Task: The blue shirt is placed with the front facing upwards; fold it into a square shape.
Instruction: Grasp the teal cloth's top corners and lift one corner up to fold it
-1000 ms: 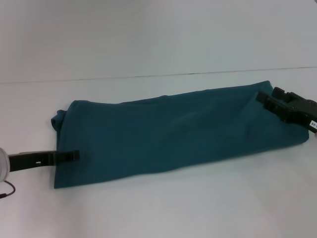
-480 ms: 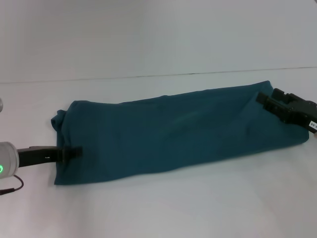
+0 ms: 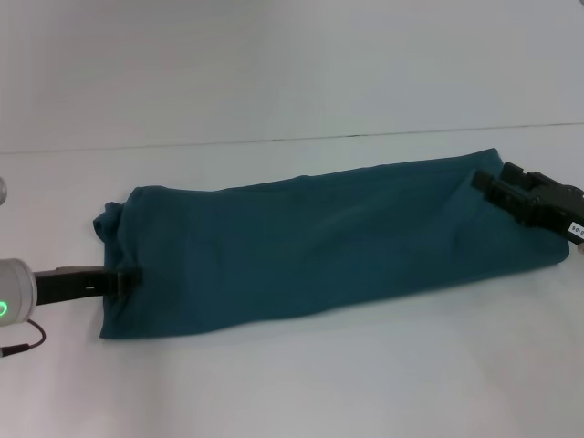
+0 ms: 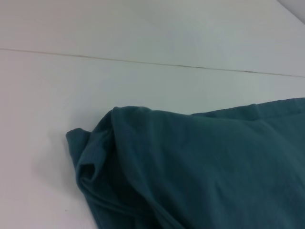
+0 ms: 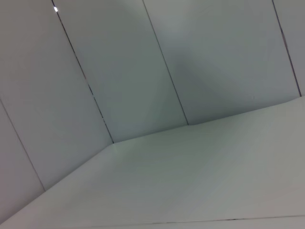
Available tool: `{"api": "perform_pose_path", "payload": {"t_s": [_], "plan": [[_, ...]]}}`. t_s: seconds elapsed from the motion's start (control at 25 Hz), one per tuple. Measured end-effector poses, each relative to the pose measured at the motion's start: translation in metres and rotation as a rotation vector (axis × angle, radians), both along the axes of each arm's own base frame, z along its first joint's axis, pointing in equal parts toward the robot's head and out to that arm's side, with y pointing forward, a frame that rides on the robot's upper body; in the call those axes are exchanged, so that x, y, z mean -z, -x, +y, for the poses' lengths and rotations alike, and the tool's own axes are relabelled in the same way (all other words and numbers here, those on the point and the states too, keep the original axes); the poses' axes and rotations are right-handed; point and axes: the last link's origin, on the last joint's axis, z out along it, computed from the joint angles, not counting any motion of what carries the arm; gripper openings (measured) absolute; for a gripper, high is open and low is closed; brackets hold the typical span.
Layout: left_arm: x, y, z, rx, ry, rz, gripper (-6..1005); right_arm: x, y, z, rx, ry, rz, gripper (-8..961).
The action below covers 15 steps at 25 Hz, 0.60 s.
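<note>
White tabletop [image 3: 301,383] runs back to a pale panelled wall, and across it lies the blue shirt [image 3: 319,246], a dark teal cotton T-shirt already folded lengthwise into a long band, plain cloth uppermost with no lettering showing. All places below are given from this band.

At its left short end the left gripper [image 3: 130,278], thin and black, sits at the edge with its tips just touching the cloth; a second ago the gripper reached further in, so it has been moving slightly outward. Whether its fingers are parted or closed cannot be told. The left wrist view shows the bunched corner [image 4: 90,162] of that end lying slack on the table.

At the right short end the right gripper [image 3: 488,185] rests over the upper corner, unmoved across the second; its fingers are part open.

With the left gripper moving slightly outward, the lengthwise stage looks finished; folding the band's ends toward its middle probably remains.
</note>
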Motion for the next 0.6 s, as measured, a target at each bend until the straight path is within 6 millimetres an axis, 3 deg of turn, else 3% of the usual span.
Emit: {"api": "perform_pose_path", "payload": {"t_s": [0.28, 0.6], "plan": [[-0.003, 0.002, 0.0, -0.012, -0.009, 0.002, 3, 0.0, 0.0, 0.0, 0.005, 0.004, 0.007, 655], [-0.016, 0.015, -0.01, -0.057, -0.052, 0.008, 71, 0.0, 0.0, 0.0, 0.006, 0.005, 0.006, 656]]}}
